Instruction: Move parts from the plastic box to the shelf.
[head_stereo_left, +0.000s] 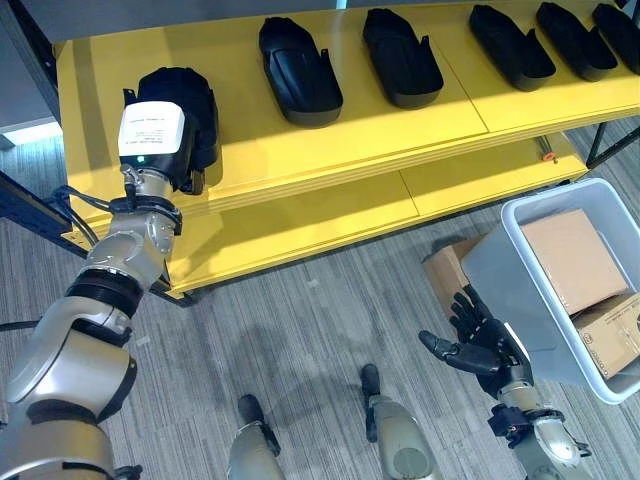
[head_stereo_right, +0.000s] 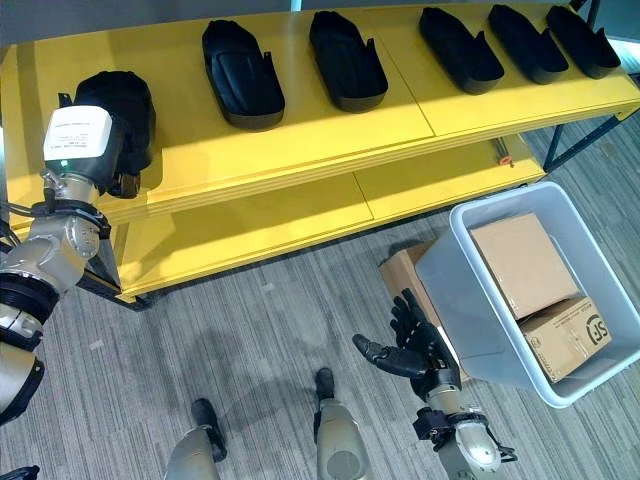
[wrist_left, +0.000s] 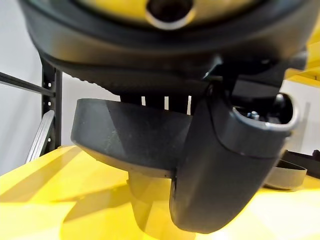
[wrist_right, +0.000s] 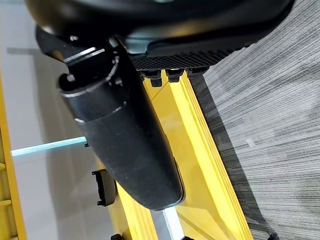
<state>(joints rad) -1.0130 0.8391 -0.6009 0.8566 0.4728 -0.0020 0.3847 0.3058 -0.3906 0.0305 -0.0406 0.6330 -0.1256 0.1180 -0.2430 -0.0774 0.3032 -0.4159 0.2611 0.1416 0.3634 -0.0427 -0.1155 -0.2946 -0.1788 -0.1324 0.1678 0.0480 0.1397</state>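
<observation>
At the left end of the yellow shelf (head_stereo_left: 330, 130) my left hand (head_stereo_left: 198, 152) reaches over a black moulded part (head_stereo_left: 185, 85). In the left wrist view the part (wrist_left: 125, 135) sits low over the shelf top, my thumb (wrist_left: 220, 170) lies against its outer wall and the fingers reach inside the rim, so the hand is shut on it. My right hand (head_stereo_left: 480, 345) hangs low over the floor, open with fingers spread, just beside the near wall of the grey plastic box (head_stereo_left: 515, 265). Two cardboard boxes (head_stereo_left: 572, 258) lie inside that box.
Several more black parts (head_stereo_left: 298, 70) lie in a row along the shelf top to the right. A lower yellow shelf board (head_stereo_left: 300, 225) juts out below. A brown carton (head_stereo_left: 446, 272) stands on the carpet at the left side of the plastic box. Dark shelf posts (head_stereo_left: 30, 205) frame the left side.
</observation>
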